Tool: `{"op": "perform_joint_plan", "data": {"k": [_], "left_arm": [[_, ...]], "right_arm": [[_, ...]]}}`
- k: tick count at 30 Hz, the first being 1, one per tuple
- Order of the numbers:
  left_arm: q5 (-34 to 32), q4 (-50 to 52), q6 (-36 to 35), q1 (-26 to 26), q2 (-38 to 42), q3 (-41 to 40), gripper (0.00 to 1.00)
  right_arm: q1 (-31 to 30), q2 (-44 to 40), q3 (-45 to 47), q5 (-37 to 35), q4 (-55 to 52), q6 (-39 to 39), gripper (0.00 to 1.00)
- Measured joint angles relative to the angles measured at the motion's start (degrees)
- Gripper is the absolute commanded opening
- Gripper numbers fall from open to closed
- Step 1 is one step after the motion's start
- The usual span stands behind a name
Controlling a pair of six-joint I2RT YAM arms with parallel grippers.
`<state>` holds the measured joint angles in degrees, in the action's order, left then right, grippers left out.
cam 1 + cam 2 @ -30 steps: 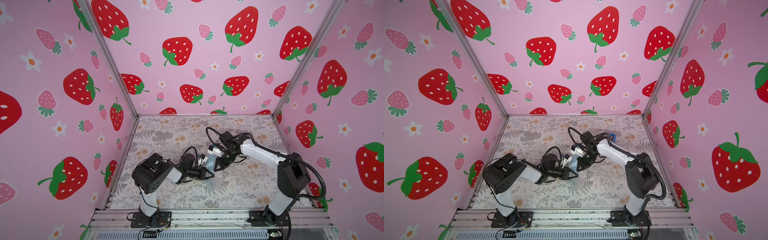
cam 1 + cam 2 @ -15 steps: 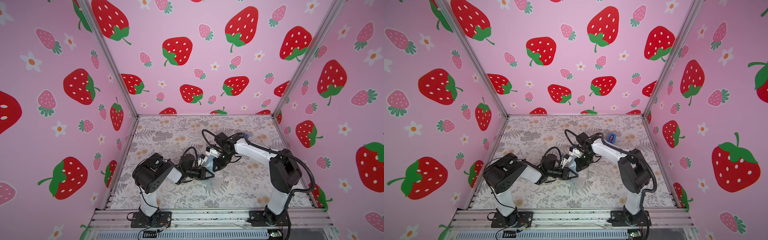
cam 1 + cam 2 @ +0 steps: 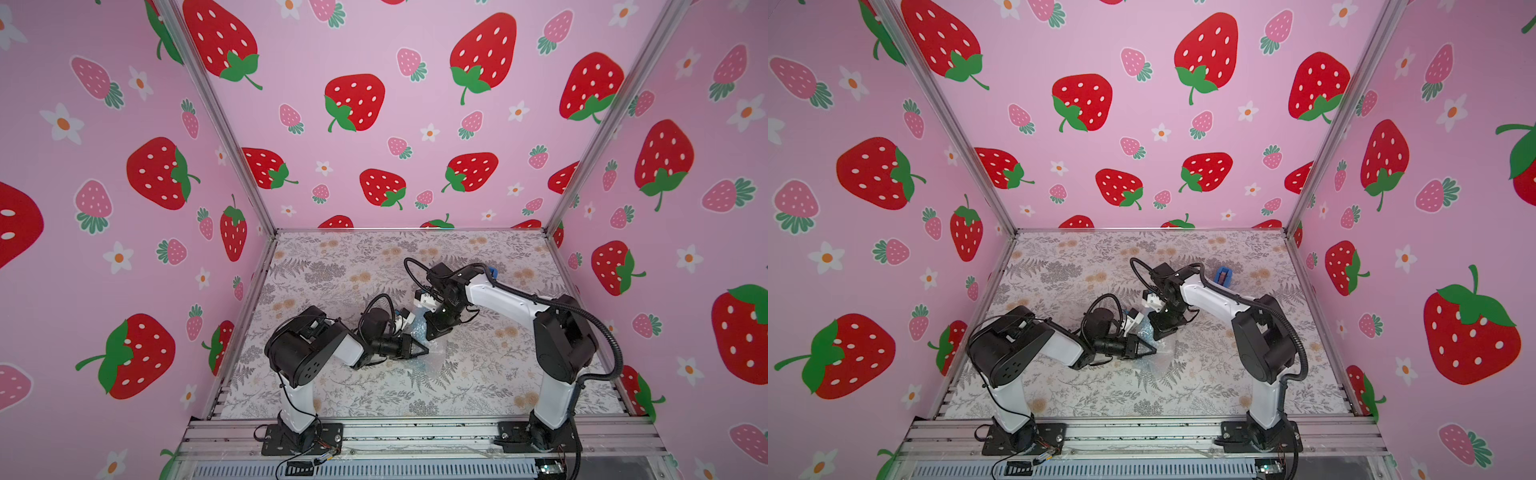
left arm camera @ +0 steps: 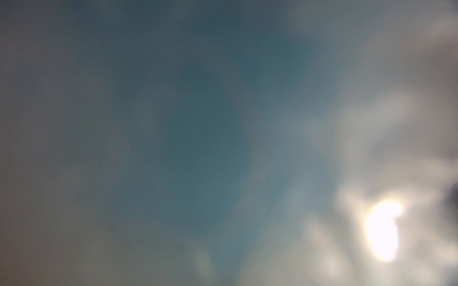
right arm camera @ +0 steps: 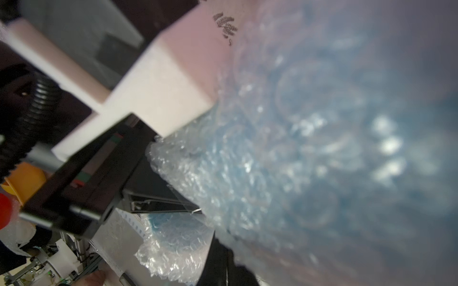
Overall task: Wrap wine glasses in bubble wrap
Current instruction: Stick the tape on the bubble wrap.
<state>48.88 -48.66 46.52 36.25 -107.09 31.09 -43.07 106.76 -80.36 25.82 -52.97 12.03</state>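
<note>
Big floral-print desk [image 3: 332,386], with both arms meeting in the middle of it over one crumpled bundle. That bundle is the bubble wrap [image 3: 420,331]: clear, shiny, covered in small round bubbles, bunched up rather than flat, with a loose flap lying on the desk toward the front.

The goblet [image 5: 309,153] is inside it and only shows as a smooth light-blue blur through the film in the right wrist view. So most of the wrapping looks done, and what's left seems to be tucking in that flap and securing it.

The left hand [image 3: 422,352] is nearly closed, its dark fingers tapering to a point and apparently pinching a fold of wrap. The right hand [image 3: 437,332] is closed right down against the bundle's far side, and it's impossible to tell if it caught any film.

A little blue tape dispenser [image 3: 1224,276] sits alone near the back.
</note>
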Motion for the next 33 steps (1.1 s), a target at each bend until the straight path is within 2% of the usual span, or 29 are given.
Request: {"op": "perform_joint_plan", "data": {"k": [3,8,11,33], "left_arm": [[-0.1,-0.3,0.1,0.0,0.0,-0.1,0.02],[-0.2,-0.9,0.4,0.0,-0.1,-0.3,0.02],[-0.3,-1.0,0.7,0.0,-0.1,-0.3,0.02],[-0.4,-2.2,1.3,-0.1,-0.3,-0.7,0.01]], "right_arm": [[0.0,0.0,0.0,0.0,0.1,1.9,0.01],[0.0,0.0,0.0,0.2,0.3,4.8,0.19],[-0.1,0.0,0.0,0.6,0.5,6.5,0.24],[-0.1,0.0,0.0,-0.8,1.0,16.2,0.22]]}}
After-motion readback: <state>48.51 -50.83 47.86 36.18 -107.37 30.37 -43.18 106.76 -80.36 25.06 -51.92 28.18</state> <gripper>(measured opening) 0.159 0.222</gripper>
